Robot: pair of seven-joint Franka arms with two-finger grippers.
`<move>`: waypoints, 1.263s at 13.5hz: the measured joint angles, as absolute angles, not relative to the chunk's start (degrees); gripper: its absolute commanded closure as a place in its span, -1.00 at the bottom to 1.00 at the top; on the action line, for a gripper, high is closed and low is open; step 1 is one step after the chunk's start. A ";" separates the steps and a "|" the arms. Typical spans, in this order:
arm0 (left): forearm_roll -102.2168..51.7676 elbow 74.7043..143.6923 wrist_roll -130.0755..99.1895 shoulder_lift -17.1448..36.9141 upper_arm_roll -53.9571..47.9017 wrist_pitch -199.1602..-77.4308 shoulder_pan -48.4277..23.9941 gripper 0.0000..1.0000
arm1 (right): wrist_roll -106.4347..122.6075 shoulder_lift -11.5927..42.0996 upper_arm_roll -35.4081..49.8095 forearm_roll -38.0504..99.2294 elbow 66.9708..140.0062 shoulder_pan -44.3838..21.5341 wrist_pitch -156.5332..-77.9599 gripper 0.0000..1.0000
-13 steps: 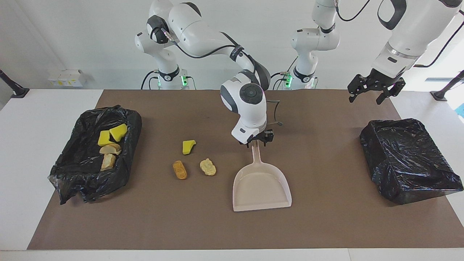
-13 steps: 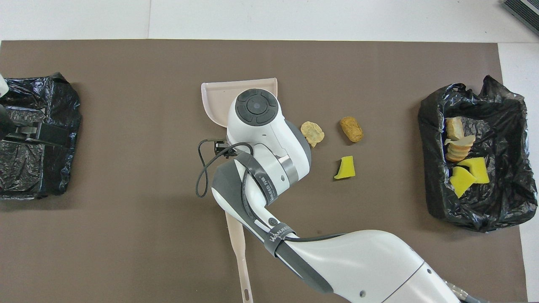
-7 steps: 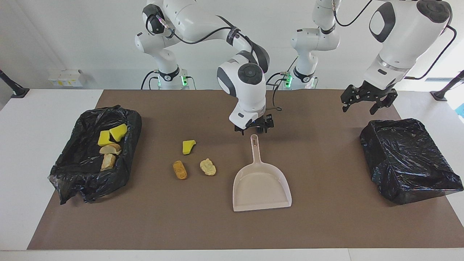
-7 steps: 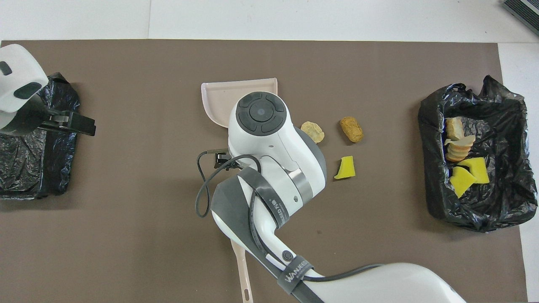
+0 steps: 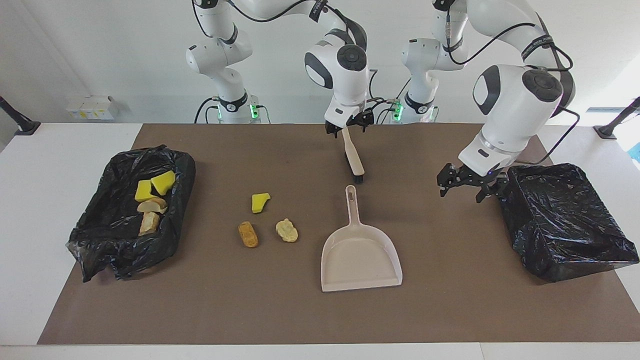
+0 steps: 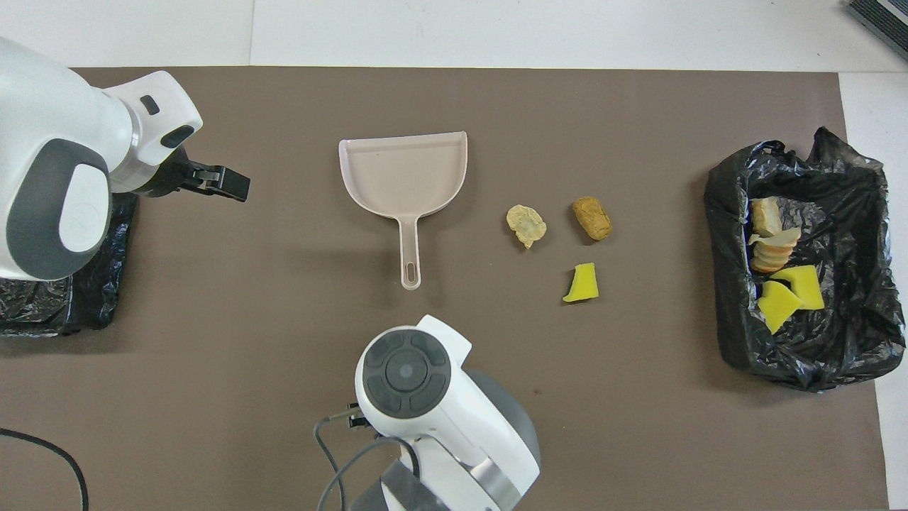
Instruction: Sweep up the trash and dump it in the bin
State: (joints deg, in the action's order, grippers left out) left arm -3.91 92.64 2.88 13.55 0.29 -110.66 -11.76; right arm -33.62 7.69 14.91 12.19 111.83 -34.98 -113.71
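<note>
moved: right gripper (image 5: 346,128) has let go of the dustpan (image 5: 361,255) and drawn back toward the robots; the left gripper (image 5: 467,184) has come down but is still high, by the covered bin (image 5: 565,215) at its own end. the dustpan has not shifted.
right fingers: spread; we cannot tell whether they touch the brush (image 5: 353,160) handle yet.
left fingers: released, holding nothing.
brush: lies on the mat, nearer the robots than the dustpan handle, bristles toward the dustpan.
trash on mat: yellow sponge (image 5: 260,202), orange-brown piece (image 5: 248,234) and pale piece (image 5: 286,230), close together between the dustpan and the open bin (image 5: 182,165).
trash in bin: four pieces already inside the open bin at the right arm's end.
step, as we judge it: picking up the brush.
doing it well: we would clamp squarely across the handle, high enough to leave the bristles free, then lift before turning, so the brush does not knock the dustpan handle just beside it.
</note>
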 measured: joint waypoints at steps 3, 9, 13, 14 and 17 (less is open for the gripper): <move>-4.06 93.00 -3.51 16.51 0.11 -117.56 -15.73 -1.00 | -33.62 5.83 15.04 12.56 122.46 -38.35 -125.21 -1.00; -4.04 96.85 -12.35 19.36 0.01 -125.70 -24.65 -1.00 | -35.48 3.97 15.04 12.84 128.76 -42.04 -127.05 -0.98; -4.02 98.49 -19.97 19.93 0.02 -126.75 -30.11 -1.00 | -36.66 2.46 15.04 12.88 129.57 -43.82 -127.05 1.00; -4.00 99.36 -22.80 19.99 0.04 -127.63 -31.31 -1.00 | -36.67 2.44 15.04 12.89 129.63 -43.94 -127.05 1.00; -3.99 101.81 -27.93 20.56 0.04 -130.45 -33.11 -0.83 | -36.66 2.44 14.73 12.91 129.73 -43.87 -127.07 1.00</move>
